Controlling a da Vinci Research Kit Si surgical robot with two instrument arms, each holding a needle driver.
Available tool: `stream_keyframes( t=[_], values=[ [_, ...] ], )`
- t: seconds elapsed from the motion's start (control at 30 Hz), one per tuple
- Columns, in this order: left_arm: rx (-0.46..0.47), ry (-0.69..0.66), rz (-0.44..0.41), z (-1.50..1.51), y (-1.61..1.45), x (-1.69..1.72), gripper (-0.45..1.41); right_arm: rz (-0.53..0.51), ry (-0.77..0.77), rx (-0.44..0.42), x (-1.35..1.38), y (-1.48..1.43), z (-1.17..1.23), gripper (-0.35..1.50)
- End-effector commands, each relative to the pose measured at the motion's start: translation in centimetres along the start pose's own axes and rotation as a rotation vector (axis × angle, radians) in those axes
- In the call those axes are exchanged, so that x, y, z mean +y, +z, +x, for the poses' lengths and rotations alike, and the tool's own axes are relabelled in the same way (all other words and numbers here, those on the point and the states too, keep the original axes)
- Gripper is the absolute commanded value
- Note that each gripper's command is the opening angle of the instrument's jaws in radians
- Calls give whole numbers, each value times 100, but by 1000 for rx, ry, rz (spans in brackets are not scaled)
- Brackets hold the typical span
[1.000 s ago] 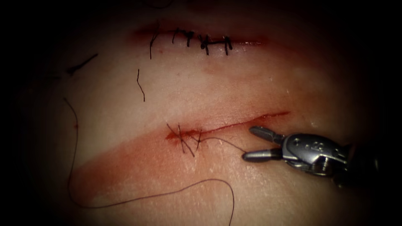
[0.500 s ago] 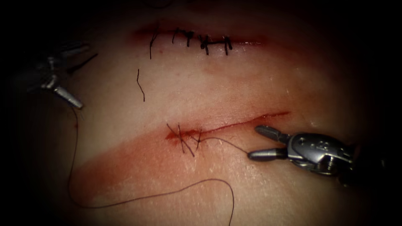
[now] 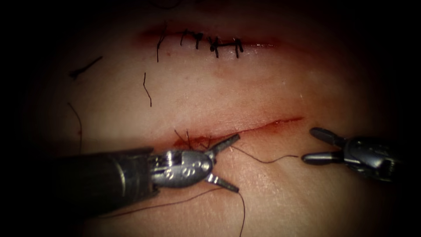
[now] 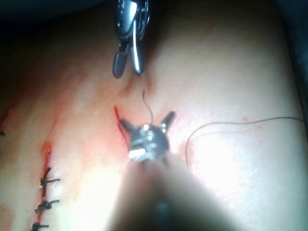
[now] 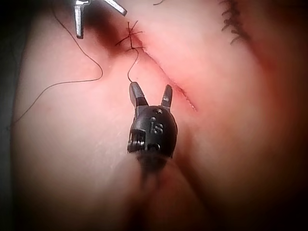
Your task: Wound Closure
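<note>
Half a second before, the left claw (image 3: 228, 163) had been far out at the endoscope view's left edge; at this moment it had swept in low across the tissue (image 3: 272, 83) and sat at the left end of the open cut (image 3: 258, 128), jaws spread wide and holding nothing, its upper jaw lying over the cut just beside the knotted stitches (image 3: 190, 142). The right claw (image 3: 310, 145) had meanwhile backed off toward the right, also with jaws apart and empty, so that the short thread tail (image 3: 263, 160) running from the stitches now lay loose on the tissue between the two tools, its free end close to the right claw's lower jaw but not gripped. The long thread (image 3: 175, 202) trailed under the left claw and curled down out of the picture. No needle could be made out, so its place could not be told. In the right wrist view the right claw (image 5: 151, 96) stood spread just short of that tail's end. As a judgement, only the left tool had come to the stitches, with neither tool yet holding thread. The older sutured cut (image 3: 210, 43) above was untouched.
</note>
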Motion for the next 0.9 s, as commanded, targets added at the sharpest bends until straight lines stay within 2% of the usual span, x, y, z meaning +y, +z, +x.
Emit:
stream_keyframes(
  t=[0.03, 0.17, 0.43, 0.5, 0.6, 0.73, 0.9],
  values=[
    [-2, -11, 4, -1, 16, 4, 77, -7, 5, -6, -4, 2, -9, 148],
    [-17, -70, 30, 1, 51, 16, 66, -36, 11, -16, -5, -1, -12, 148],
    [-42, -189, 48, 4, 96, 21, 64, -40, 7, -21, -12, -5, -15, 148],
    [-55, -202, 49, 2, 100, 15, 62, -40, 6, -24, -14, -6, -16, 148],
    [-131, -217, 87, -6, 104, 4, 59, -42, 4, -26, -18, -8, -18, 148],
    [-149, -219, 93, -12, 108, 0, 57, -45, 2, -30, -22, -5, -20, 148],
    [-185, -220, 80, -11, 119, -2, 30, -49, 1, -38, -27, 1, -19, 148]
  ],
)
